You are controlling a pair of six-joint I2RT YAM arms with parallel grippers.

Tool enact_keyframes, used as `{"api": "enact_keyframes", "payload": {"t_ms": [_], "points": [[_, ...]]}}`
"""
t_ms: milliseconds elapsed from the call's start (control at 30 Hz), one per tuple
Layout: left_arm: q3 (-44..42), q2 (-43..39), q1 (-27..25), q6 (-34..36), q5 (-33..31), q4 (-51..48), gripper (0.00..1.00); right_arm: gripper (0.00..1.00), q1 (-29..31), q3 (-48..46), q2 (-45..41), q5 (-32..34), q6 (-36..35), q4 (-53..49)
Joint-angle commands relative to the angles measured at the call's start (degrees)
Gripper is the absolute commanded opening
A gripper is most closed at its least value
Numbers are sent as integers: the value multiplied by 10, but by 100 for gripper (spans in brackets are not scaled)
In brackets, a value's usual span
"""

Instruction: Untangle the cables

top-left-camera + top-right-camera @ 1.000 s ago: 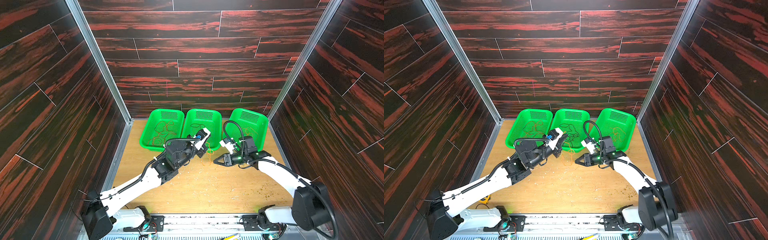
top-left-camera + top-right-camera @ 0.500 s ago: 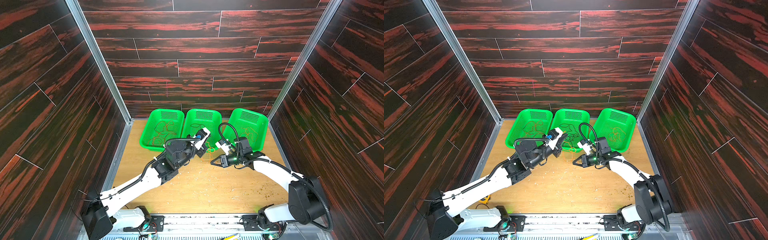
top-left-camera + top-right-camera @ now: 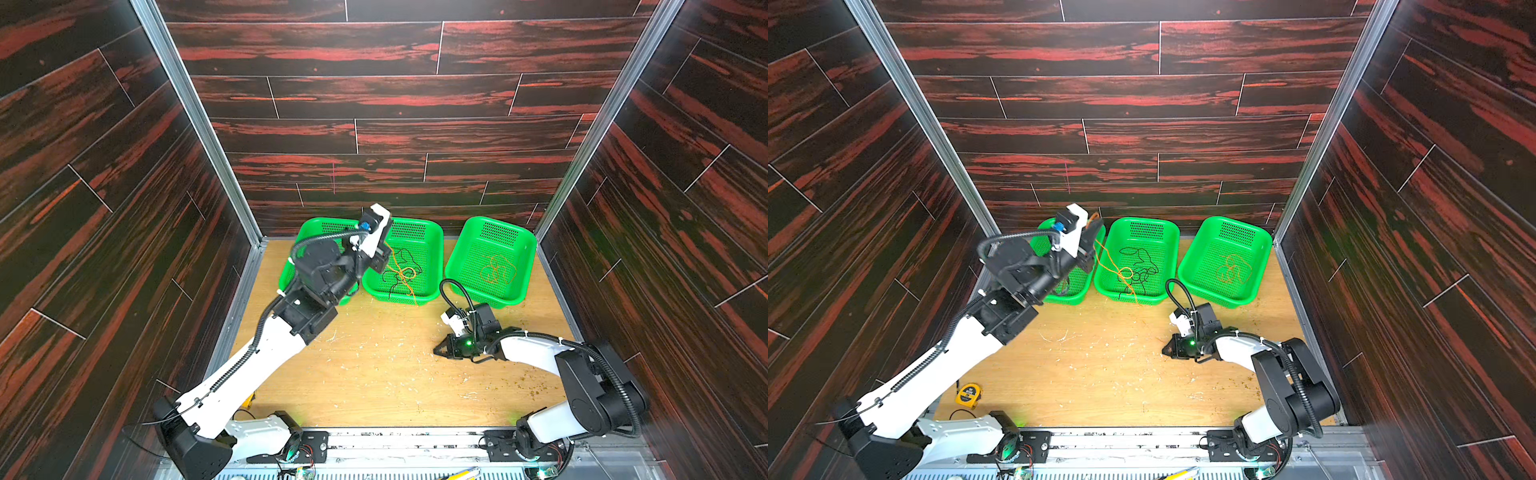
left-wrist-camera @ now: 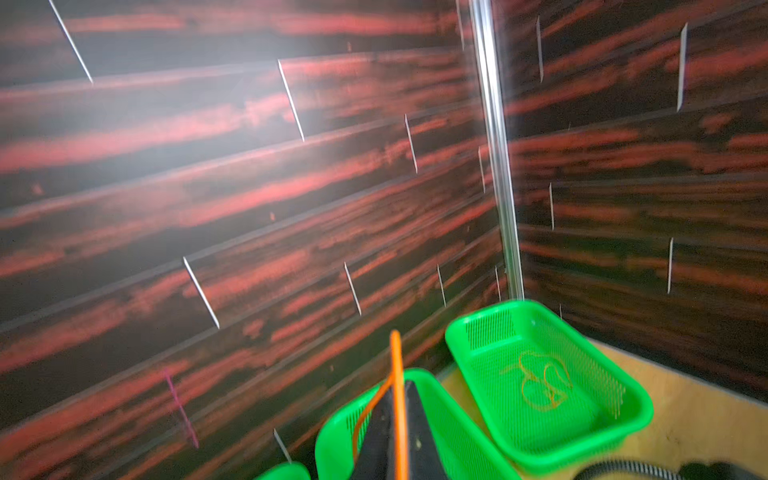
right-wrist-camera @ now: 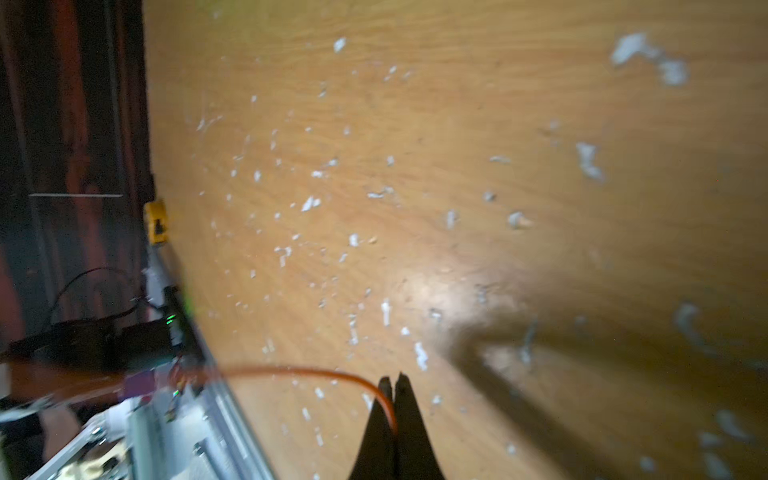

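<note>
Gripping one strand of the tangle, the left gripper (image 3: pixel 1096 226) hangs raised above the left rim of the middle basket (image 3: pixel 1158 297), its jaws closed tight on the orange cable (image 3: pixel 1113 262) — the left wrist view shows the wire pinched between the dark fingers (image 4: pixel 419 436) and running up past their tips. From that grip the orange cable slants down into the middle basket and curls into a small loop on top of the black cable (image 3: pixel 1142 262), which lies in loose loops on the basket's floor. It then trails out over the front rim. In front of the middle basket and off to its right, the right gripper (image 3: pixel 1163 352) sits low over the wooden table (image 3: pixel 1100 374). Its jaws are closed too, and the blurred right wrist view shows a stretch of orange cable caught between them. Just right of the middle basket, the right basket (image 3: pixel 1237 233) holds a separate orange-red cable (image 3: pixel 1233 270), coiled flat on its floor. Just left of it, the left basket (image 3: pixel 1073 293) is largely hidden behind the left arm — its contents cannot be made out. Well in front of the middle basket and to its left, a yellow tape measure (image 3: pixel 968 394) lies at the table's edge.
</note>
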Motion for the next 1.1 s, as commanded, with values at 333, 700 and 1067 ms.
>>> {"api": "enact_keyframes", "payload": {"t_ms": [333,700,1067], "points": [[111,119,2,-35,95,-12,0,23,-18,-12,-151,163,-21,-19],[343,339,-1,-79,128,23,0,95,-22,-5,-422,374,2,-119],[748,655,-10,-126,129,36,0,99,-27,-2,-520,505,27,-129]]}}
